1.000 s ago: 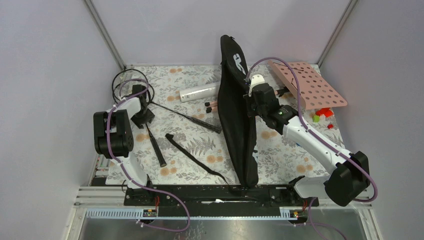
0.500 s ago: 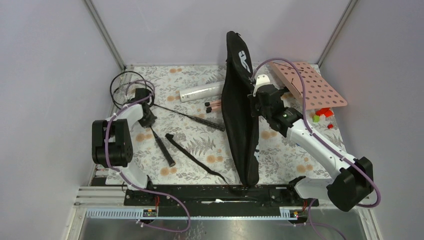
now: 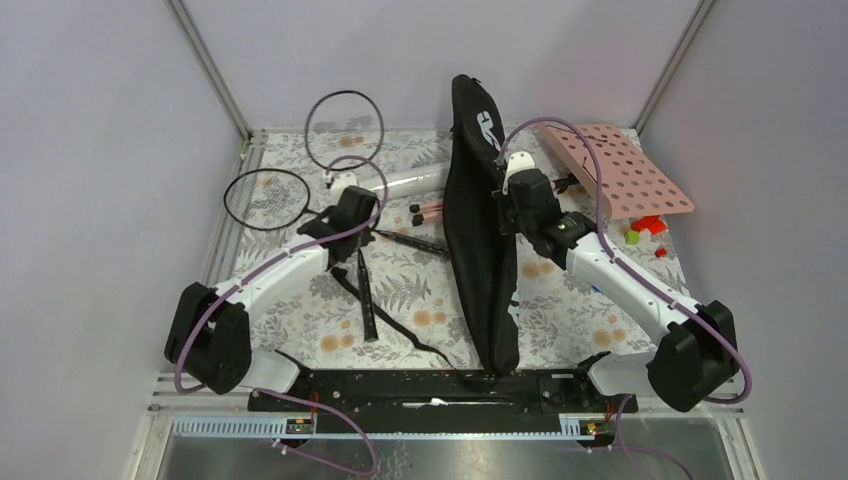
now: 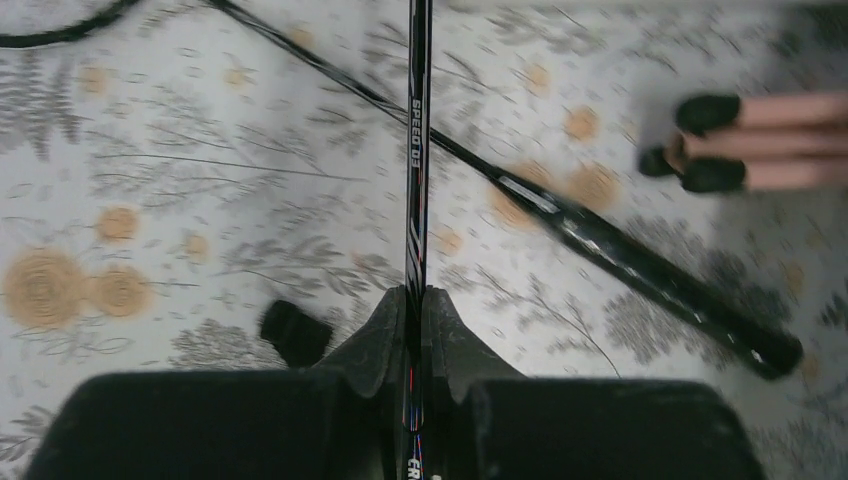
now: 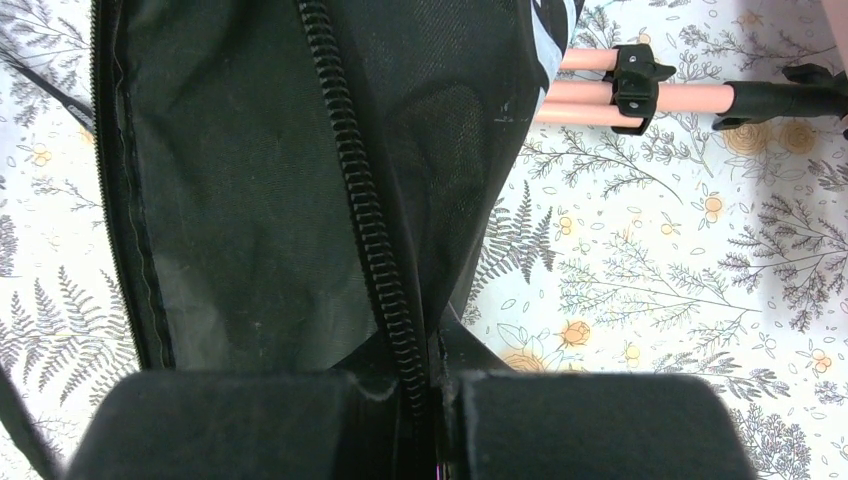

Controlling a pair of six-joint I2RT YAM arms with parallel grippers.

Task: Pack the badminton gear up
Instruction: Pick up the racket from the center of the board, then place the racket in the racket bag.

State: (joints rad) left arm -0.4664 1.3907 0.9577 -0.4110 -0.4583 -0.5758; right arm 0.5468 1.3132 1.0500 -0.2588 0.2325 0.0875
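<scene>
Left gripper (image 4: 415,300) is clamped tight on the shaft of a thin black racket (image 4: 417,120), whose head is raised at the far side. A second thin black racket (image 3: 265,197) lies flat on the floral table (image 3: 560,320), its shaft crossing under the held one. Right gripper (image 5: 432,352) is pinched together on the zipper edge of the black racket-shaped fabric bag (image 5: 250,200), which stands on edge mid-table. The long white tube (image 3: 420,178) lies just behind the left wrist.

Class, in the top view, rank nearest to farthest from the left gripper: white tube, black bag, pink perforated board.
From the left gripper:
1. White tube, just beyond it.
2. Black bag, to its right.
3. Pink perforated board, far right.
</scene>
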